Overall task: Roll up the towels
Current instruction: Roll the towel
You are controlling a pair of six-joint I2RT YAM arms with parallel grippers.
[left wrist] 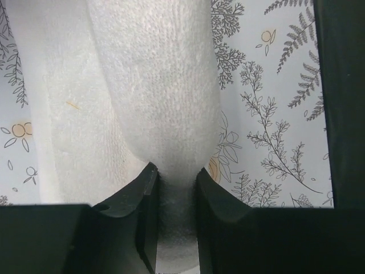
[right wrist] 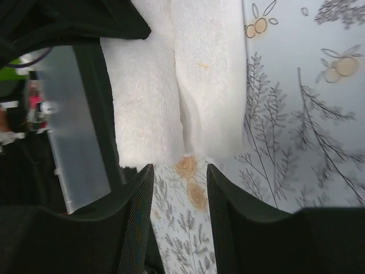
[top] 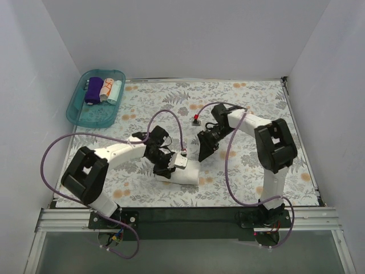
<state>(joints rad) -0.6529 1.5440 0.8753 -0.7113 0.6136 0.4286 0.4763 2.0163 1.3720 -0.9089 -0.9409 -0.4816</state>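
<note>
A white towel [top: 188,174] lies partly rolled on the floral sheet near the front middle. My left gripper [top: 171,166] sits at its left end, shut on a bunched fold of the white towel [left wrist: 154,85], which fills the gap between the left gripper's [left wrist: 175,177] fingers. My right gripper [top: 204,149] hovers just behind the towel. In the right wrist view, the right gripper [right wrist: 179,171] stands open over bare sheet, with the white towel's [right wrist: 171,85] end edge just past its tips. Rolled dark purple [top: 93,90], white-orange [top: 105,89] and pale teal [top: 116,91] towels lie in the tray.
The teal plastic tray [top: 74,109] sits at the back left corner. The floral-patterned sheet [top: 256,103] covers the table between white walls. Purple cables loop over both arms. A small red-tipped connector hangs on the right arm's cable behind the right gripper.
</note>
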